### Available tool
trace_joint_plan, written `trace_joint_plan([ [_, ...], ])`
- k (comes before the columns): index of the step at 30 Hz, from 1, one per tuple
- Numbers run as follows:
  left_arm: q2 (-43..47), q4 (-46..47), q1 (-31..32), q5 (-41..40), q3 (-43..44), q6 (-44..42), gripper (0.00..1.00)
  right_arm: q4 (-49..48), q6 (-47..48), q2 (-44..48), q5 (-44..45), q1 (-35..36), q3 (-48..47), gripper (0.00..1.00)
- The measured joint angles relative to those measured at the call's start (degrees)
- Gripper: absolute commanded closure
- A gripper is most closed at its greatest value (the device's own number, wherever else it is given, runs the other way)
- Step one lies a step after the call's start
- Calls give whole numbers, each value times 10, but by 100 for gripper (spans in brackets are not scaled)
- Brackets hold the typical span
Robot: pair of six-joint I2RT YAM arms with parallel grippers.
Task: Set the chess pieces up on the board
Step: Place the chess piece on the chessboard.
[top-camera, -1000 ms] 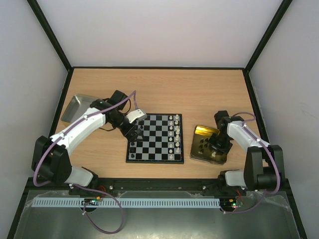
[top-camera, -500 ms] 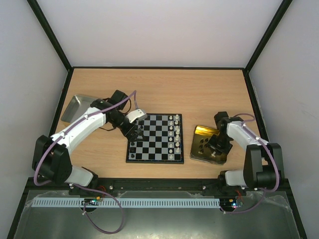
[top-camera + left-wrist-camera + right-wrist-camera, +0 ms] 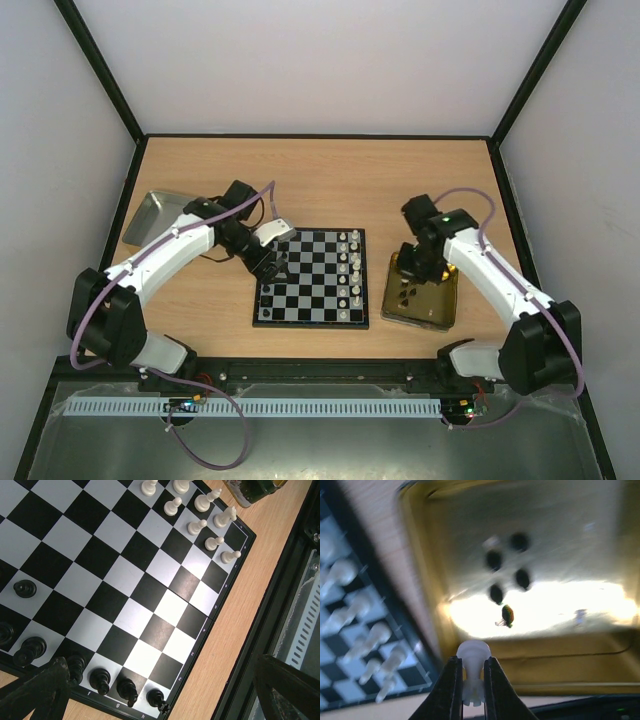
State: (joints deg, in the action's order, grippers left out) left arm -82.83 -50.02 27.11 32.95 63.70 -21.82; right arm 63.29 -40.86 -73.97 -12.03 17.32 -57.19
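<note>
The board [image 3: 312, 290] lies mid-table, with white pieces [image 3: 350, 268] along its right side and black pieces [image 3: 100, 681] along its left edge. My left gripper [image 3: 268, 262] hovers over the board's left edge with its jaws wide apart and empty [image 3: 160, 700]. My right gripper [image 3: 410, 266] is above the left side of the gold tin [image 3: 445, 305]. It is shut on a white chess piece [image 3: 473, 672] held by its stem. Several dark pieces [image 3: 496, 594] lie in the tin [image 3: 560, 545]. The board's white side shows at the left of the right wrist view [image 3: 350, 605].
A silver tray [image 3: 152, 212] sits at the far left behind the left arm. Black frame posts and white walls enclose the table. A black rail [image 3: 280, 580] runs along the near edge beside the board.
My right gripper has risen from the tin's near right part and moved up-left to its left side, carrying the white piece. The left arm has barely moved.
</note>
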Motion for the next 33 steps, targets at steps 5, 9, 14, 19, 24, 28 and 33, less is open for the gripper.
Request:
trace_joint_plan([
  [5,-4,0,0,0,0,0,1,15,-27,-8,-33,133,-31,97],
  [9,-5,0,0,-2,0,0,1,11,-41,-36,-56,200,-35,96],
  [14,-5,1,0,-7,0,1,1,-19,-47,-77,-77,226,-21,96],
  [19,-5,4,0,-14,0,3,1,-45,-46,-110,-90,237,-9,96],
  [24,-5,9,0,-18,0,4,1,-62,-43,-130,-98,249,0,96],
  [28,-5,10,0,-19,0,4,1,-74,-39,-143,-103,255,11,96],
  [33,-5,11,0,-20,0,5,1,-85,-34,-153,-106,258,18,96],
])
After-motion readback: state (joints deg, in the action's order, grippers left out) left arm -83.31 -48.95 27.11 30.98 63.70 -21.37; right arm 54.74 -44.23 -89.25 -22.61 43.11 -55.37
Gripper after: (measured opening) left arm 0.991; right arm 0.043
